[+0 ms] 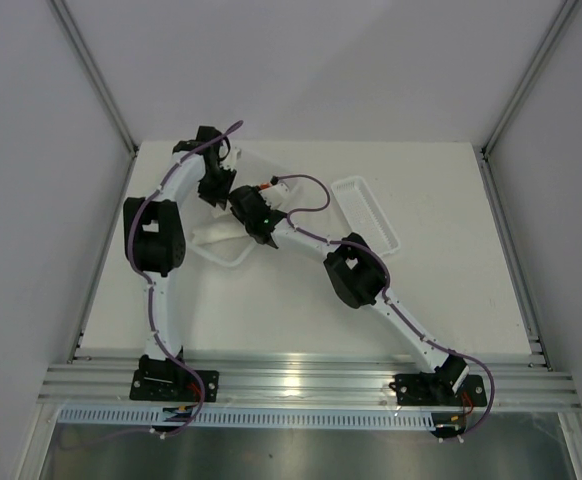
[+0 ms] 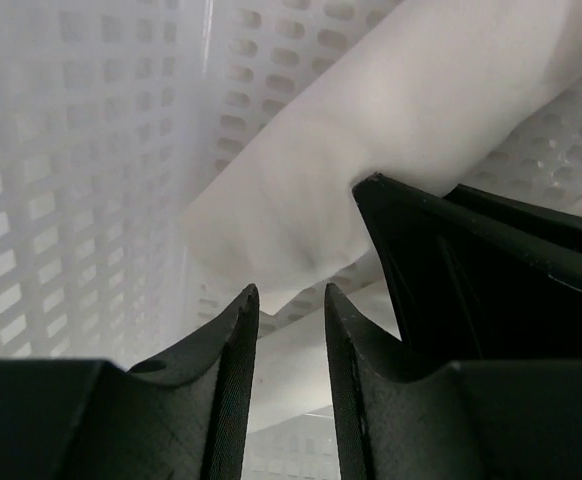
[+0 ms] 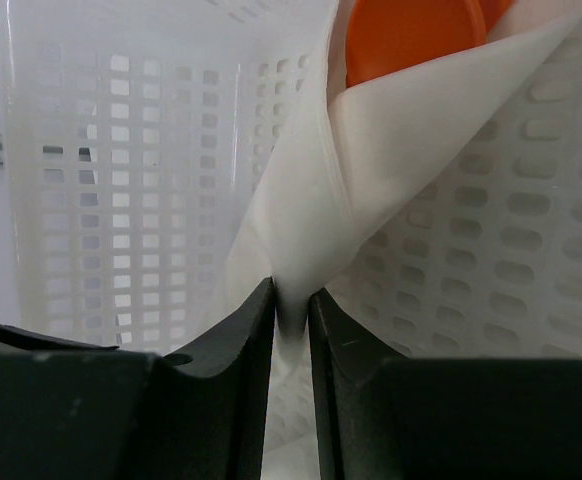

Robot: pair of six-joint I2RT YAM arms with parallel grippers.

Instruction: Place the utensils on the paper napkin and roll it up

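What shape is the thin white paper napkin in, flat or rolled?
Rolled: the white paper napkin wraps around an orange plastic utensil, whose end peeks out, and the right gripper pinches the paper.

The left arm [image 1: 161, 300] and right arm [image 1: 401, 320] meet over a white basket [image 1: 223, 252].

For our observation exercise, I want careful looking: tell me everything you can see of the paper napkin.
The paper napkin is plain white, thin and soft-looking, with gentle creases. It is wrapped into a loose roll, and an orange utensil shows inside its open end. It is inside a white perforated basket. The right gripper pinches a folded edge between its fingers; the left gripper stands open just short of the roll.
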